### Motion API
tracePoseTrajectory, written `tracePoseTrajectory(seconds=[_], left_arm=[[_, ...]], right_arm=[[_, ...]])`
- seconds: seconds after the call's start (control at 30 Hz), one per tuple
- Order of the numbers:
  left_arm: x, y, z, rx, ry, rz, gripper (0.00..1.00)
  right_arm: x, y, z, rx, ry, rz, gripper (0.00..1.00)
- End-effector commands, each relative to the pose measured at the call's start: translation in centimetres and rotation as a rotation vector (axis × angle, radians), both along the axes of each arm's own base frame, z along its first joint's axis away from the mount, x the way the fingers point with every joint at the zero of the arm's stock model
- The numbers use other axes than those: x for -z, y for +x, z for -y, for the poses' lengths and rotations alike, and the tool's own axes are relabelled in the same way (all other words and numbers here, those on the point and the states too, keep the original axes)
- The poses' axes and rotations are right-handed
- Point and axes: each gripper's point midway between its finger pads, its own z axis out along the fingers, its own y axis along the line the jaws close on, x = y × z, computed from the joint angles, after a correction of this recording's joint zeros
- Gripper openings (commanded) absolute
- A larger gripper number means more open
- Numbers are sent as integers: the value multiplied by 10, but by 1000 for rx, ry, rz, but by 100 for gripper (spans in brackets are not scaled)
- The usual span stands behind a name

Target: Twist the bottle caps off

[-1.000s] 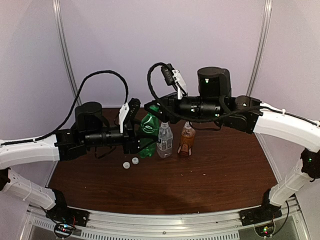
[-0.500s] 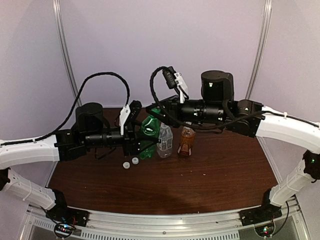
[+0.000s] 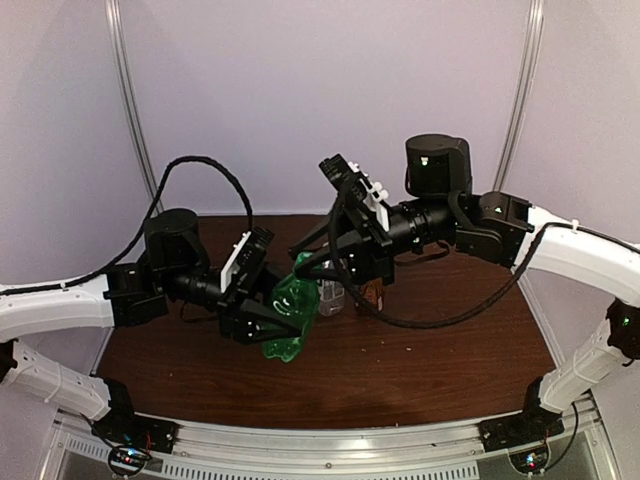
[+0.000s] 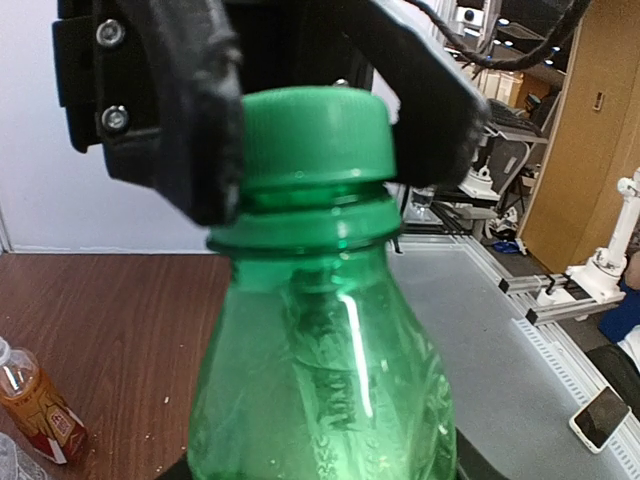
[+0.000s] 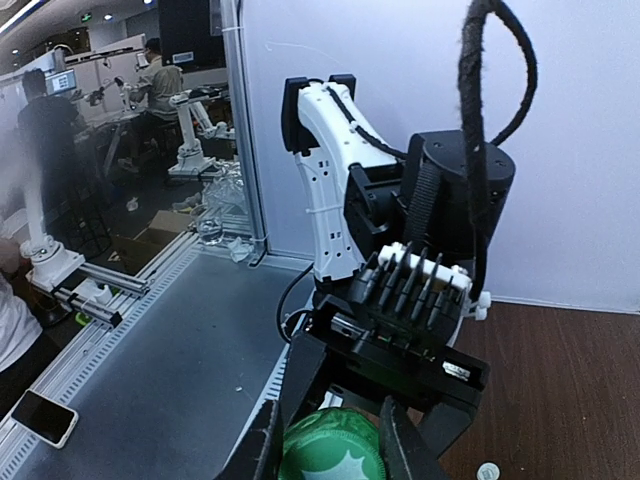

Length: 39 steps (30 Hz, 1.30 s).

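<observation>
My left gripper (image 3: 272, 322) is shut on the body of the green bottle (image 3: 292, 312) and holds it tilted above the table. The bottle fills the left wrist view (image 4: 320, 360). Its green cap (image 4: 310, 135) is still on the neck, clamped between the black fingers (image 4: 190, 110) of my right gripper (image 3: 308, 266). In the right wrist view the cap (image 5: 330, 452) sits between my right gripper's (image 5: 328, 440) jaws. The clear bottle (image 3: 330, 296) and the amber bottle (image 3: 372, 290) stand behind, uncapped and partly hidden. One white cap (image 5: 487, 470) lies on the table; the other is hidden.
The amber bottle (image 4: 38, 408) stands at the lower left of the left wrist view on the brown table (image 3: 440, 350). Both arms cross the middle of the table. A metal rail (image 3: 330, 440) runs along the near edge.
My left gripper has lifted the green bottle off the table and tilted it forward. My right gripper swung toward the near edge and closed on the green cap.
</observation>
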Motion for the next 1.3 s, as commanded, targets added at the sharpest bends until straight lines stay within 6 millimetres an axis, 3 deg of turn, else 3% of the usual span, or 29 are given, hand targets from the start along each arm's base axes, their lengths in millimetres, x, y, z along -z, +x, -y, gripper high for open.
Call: tracePoseTrajectory(seconds=[0.0, 0.2, 0.43, 0.6, 0.8, 0.9, 1.07, 1.27], left_arm=[[-35, -29, -18, 154, -142, 93, 8], [-29, -15, -12, 71, -117, 98, 8], [-17, 33, -4, -212, -33, 108, 8], [-16, 59, -6, -361, -17, 107, 9], [-20, 87, -9, -530, -20, 81, 9], [-22, 92, -9, -559, -25, 71, 9], [-20, 95, -4, -564, -18, 64, 9], [-16, 96, -1, -564, -3, 67, 9]], right_arm=[[1, -18, 17, -159, -17, 8, 14], [-7, 5, 16, 21, -9, -25, 27], [-23, 37, 21, 269, 8, -137, 73], [-30, 60, 26, 440, 42, -187, 86], [-26, 92, 26, 687, 58, -253, 89], [-19, 104, 23, 768, 41, -285, 88], [-11, 106, 11, 760, 16, -305, 83], [-8, 103, 3, 728, 10, -311, 70]])
